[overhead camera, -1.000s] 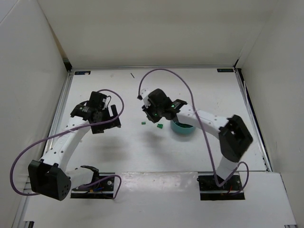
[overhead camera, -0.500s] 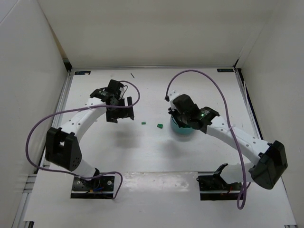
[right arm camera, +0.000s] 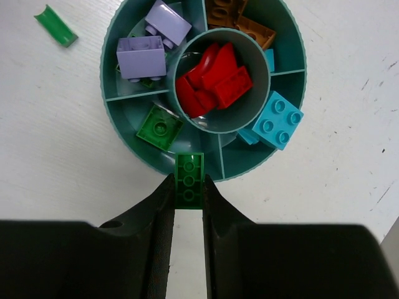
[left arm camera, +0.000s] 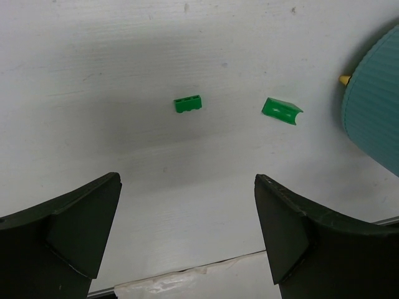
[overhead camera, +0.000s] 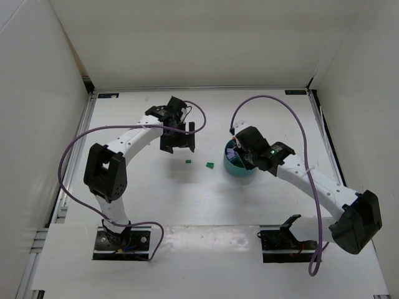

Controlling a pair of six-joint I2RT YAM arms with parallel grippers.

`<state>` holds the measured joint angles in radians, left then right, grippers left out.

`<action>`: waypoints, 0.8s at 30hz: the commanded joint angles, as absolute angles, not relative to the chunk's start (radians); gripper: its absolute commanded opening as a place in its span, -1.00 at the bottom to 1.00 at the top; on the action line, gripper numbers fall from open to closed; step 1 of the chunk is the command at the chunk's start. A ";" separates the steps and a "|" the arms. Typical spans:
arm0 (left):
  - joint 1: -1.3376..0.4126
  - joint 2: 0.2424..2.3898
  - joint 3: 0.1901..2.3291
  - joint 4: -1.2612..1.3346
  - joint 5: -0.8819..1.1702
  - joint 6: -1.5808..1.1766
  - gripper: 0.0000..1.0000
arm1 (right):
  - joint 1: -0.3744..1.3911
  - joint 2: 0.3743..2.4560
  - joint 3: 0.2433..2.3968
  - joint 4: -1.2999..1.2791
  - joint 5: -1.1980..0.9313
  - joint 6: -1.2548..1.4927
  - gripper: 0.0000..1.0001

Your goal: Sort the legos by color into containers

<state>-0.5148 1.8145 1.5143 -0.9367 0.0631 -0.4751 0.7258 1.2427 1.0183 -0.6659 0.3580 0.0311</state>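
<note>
The teal bowl (overhead camera: 239, 163) stands right of the table's middle. In the right wrist view its compartments (right arm camera: 244, 163) hold purple bricks (right arm camera: 140, 56), brown bricks (right arm camera: 240, 22), blue bricks (right arm camera: 277, 121) and a green square brick (right arm camera: 159, 127). The centre cup holds red bricks (right arm camera: 215, 84). My right gripper (right arm camera: 187, 185) is shut on a green three-stud brick (right arm camera: 189, 177), held over the bowl's near rim by the green compartment. My left gripper (left arm camera: 187, 180) is open and empty above the table, with a small green brick (left arm camera: 187, 103) and a curved green piece (left arm camera: 281, 110) lying ahead of it.
The two loose green pieces (overhead camera: 187, 162) (overhead camera: 210, 165) lie just left of the bowl, below my left gripper (overhead camera: 177, 142). A tiny yellow bit (left arm camera: 344, 79) shows beside the bowl's wall (left arm camera: 374, 112). White walls enclose the table. A taped seam (left arm camera: 187, 280) crosses the near side.
My right gripper has moved right, from near the loose green pieces to over the bowl. My left gripper has swung right across the table to just above the loose green pieces.
</note>
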 commanded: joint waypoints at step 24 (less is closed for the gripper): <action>-0.578 1.871 1.615 -0.971 0.040 -0.494 0.96 | 0.730 1.157 1.025 -0.591 0.420 0.035 -0.24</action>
